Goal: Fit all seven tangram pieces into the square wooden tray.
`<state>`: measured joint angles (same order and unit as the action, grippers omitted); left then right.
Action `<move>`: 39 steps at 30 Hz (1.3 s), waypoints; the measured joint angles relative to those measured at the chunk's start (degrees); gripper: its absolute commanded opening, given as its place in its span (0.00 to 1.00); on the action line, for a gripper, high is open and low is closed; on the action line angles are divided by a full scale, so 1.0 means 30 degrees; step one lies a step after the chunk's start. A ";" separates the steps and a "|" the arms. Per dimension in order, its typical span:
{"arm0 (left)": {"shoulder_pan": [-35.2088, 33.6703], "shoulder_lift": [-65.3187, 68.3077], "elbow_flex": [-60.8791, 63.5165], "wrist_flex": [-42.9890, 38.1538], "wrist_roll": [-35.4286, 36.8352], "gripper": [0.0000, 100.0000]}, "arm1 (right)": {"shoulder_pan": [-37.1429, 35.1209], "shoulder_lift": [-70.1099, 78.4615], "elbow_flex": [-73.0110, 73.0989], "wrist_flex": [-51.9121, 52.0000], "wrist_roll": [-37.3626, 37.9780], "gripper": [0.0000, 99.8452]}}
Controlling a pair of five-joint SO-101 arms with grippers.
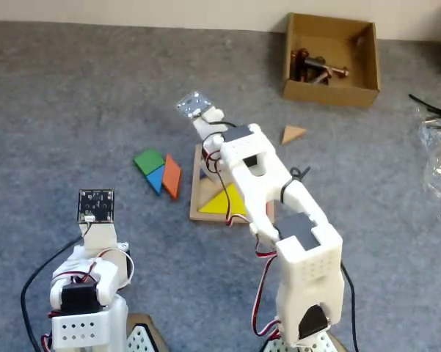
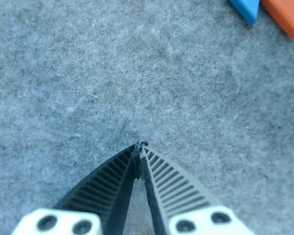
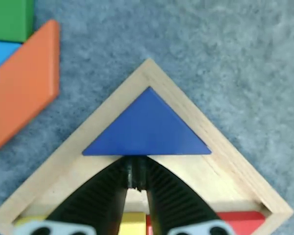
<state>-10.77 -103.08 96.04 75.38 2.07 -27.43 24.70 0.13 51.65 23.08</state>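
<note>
The square wooden tray [image 1: 198,213] lay on the grey carpet [image 1: 73,95] near the middle of the table, under the right arm. In the right wrist view a dark blue triangle [image 3: 147,128] sat flat in one corner of the tray, its two short sides against the rim. A yellow triangle [image 1: 224,199] and a red piece [image 3: 244,223] lay deeper in the tray, side by side. The right gripper [image 3: 136,172] hung over the bare tray floor with its jaws pressed together and nothing between them. Its tips were right at the long edge of the blue triangle; whether they touched it could not be told. Just beside the tray on the carpet lay an orange parallelogram [image 1: 172,176], a light blue triangle [image 1: 156,178] and a green square [image 1: 148,161], clustered edge to edge. A tan triangle [image 1: 293,133] lay apart on the tray's other side, towards a cardboard box [image 1: 330,88]. The left gripper [image 2: 139,147] was over bare carpet, well short of the cluster, its jaws closed on nothing.
</note>
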 measured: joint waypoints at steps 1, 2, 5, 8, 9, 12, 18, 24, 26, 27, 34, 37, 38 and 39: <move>0.0000 0.0000 0.0000 0.0000 0.0000 0.00 | 0.0000 0.0000 0.0000 0.0000 0.0000 0.01; 0.0000 0.0000 0.0000 0.0000 0.0000 0.00 | 0.0000 0.0000 0.0000 0.0029 0.0000 0.01; 0.0000 0.0000 0.0000 0.0000 0.0000 0.00 | -0.0147 0.0000 0.0000 0.1201 0.0000 0.01; 0.0000 0.0000 0.0000 0.0000 0.0000 0.00 | -0.0205 0.0000 -0.0440 0.2637 -0.0029 0.01; 0.0000 0.0000 0.0000 0.0000 0.0000 0.00 | -0.0205 0.0000 -0.0674 0.3018 -0.0029 0.01; 0.0000 0.0000 0.0000 0.0000 0.0000 0.00 | -0.0205 0.0000 -0.1377 0.4073 -0.0029 0.01; 0.0000 0.0000 0.0000 0.0000 0.0000 0.00 | 0.0147 0.0000 -0.3136 0.5919 -0.0029 0.01; 0.0000 0.0000 0.0000 0.0000 0.0000 0.00 | 0.0322 0.0000 -0.6388 0.9348 -0.0029 0.01; 0.0000 0.0000 0.0000 0.0000 0.0000 0.00 | 0.0352 0.0000 -0.7678 1.0637 -0.0029 0.01; 0.0000 0.0000 0.0000 0.0000 0.0000 0.00 | 0.0381 0.0000 -0.8293 1.1165 -0.0029 0.01; 0.0000 0.0000 0.0000 0.0000 0.0000 0.00 | 0.1289 0.0000 -1.2190 1.4799 -0.0557 0.01; 0.0000 0.0000 0.0000 0.0000 0.0000 0.00 | 0.1993 0.0000 -1.3538 1.5912 -0.0879 0.01; 0.0000 0.0000 0.0000 0.0000 0.0000 0.00 | 0.2256 0.0000 -1.3832 1.5941 -0.0908 0.01; 0.0000 0.0000 0.0000 0.0000 0.0000 0.00 | 0.2520 0.0000 -1.4095 1.6000 -0.0938 0.01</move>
<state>-10.77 -103.08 96.04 75.38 2.07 -19.87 24.70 -42.15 99.65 20.26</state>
